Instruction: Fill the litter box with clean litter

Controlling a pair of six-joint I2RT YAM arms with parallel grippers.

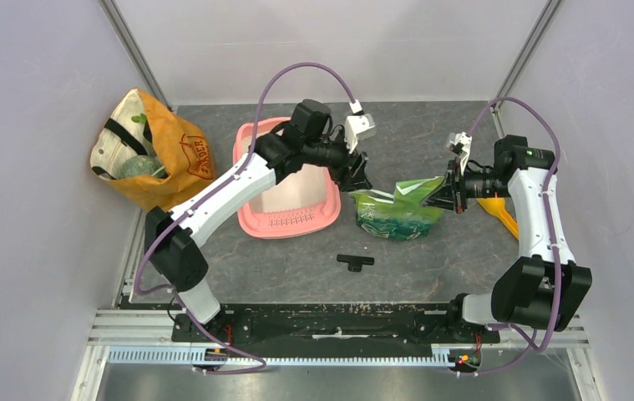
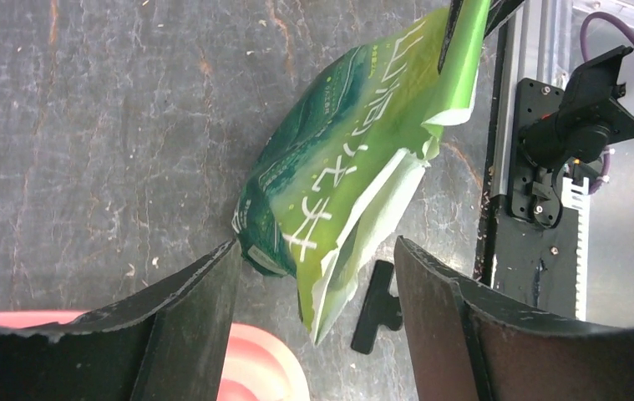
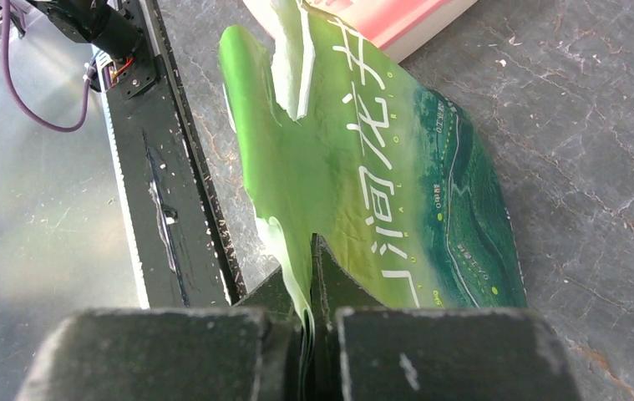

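The pink litter box lies left of centre, partly under my left arm; its inside looks pale and bare. No loose litter shows. A glossy green foil bag lies to the box's right. My left gripper is open over the bag's left end. In the left wrist view the bag hangs between the spread fingers, with the box's corner below. My right gripper is shut on the bag's right edge and lifts it. The right wrist view shows the foil pinched in that gripper.
An orange-tan fabric bag stands at the far left. An orange scoop lies behind the right arm. A small black clip lies on the table in front of the bag and also shows in the left wrist view.
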